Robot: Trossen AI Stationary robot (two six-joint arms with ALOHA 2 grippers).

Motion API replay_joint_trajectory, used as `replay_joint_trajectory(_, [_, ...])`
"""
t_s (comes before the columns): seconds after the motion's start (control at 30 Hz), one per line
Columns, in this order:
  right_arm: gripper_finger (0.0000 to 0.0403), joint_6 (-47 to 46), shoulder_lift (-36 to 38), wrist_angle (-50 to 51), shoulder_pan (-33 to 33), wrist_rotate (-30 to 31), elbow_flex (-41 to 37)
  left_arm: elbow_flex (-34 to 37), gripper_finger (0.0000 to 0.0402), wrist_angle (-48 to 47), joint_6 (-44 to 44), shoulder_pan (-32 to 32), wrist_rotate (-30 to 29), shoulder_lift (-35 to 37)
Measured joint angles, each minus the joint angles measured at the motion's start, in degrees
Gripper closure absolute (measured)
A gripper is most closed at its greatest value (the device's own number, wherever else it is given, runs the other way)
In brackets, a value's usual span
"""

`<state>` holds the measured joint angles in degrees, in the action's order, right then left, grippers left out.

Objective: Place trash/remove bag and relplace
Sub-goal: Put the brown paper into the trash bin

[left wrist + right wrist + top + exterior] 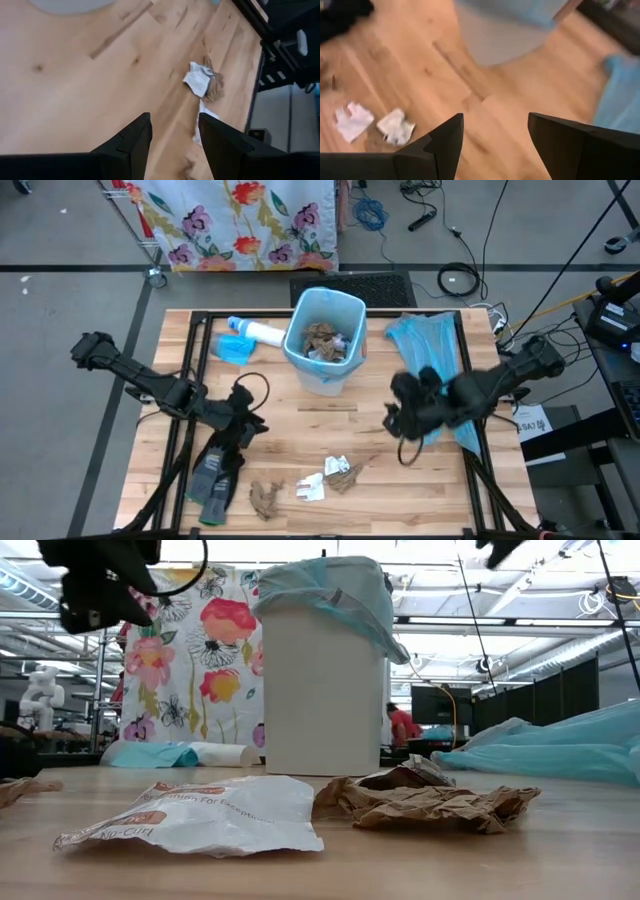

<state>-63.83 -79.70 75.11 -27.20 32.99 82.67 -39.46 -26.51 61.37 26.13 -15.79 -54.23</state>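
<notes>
Butcher-block table (300,430) carries 3 paper scraps (330,476) just ahead of the empty, spread-fingered left gripper (240,420) and below the equally empty, open right gripper (405,415), so either should descend squarely over 1 wad, then carry it to the lined bin (325,340).

Crumpled brown wads and white scraps (327,343) fill lined bin (325,340). On table near front edge: brown wad (265,497), flattened white wrapper (311,487), white scrap touching brown paper (341,471). All loose, none held.
</notes>
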Motion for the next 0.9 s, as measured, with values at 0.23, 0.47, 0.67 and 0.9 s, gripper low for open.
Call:
replay_joint_trajectory(0.23, [0.0188, -10.9, 0.0, -12.8, -8.1, 0.0, -13.4, 0.0, 0.0236, -0.3, 8.3, 5.6, -1.9, -2.7])
replay_joint_trajectory(0.47, [0.0188, -17.8, 0.0, -29.7, -13.1, -0.1, -25.3, 0.0, 0.0236, -0.1, 17.7, 10.0, -1.8, -10.2])
replay_joint_trajectory(0.67, [0.0188, -21.3, 0.0, -37.2, -16.0, 0.0, -29.4, 0.0, 0.0236, 1.6, 24.3, 13.4, -1.0, -16.0])
replay_joint_trajectory(0.9, [0.0188, -22.5, 0.0, -39.2, -18.2, 0.0, -29.4, 0.0, 0.0236, 10.7, 25.5, 15.1, 0.1, -21.7])
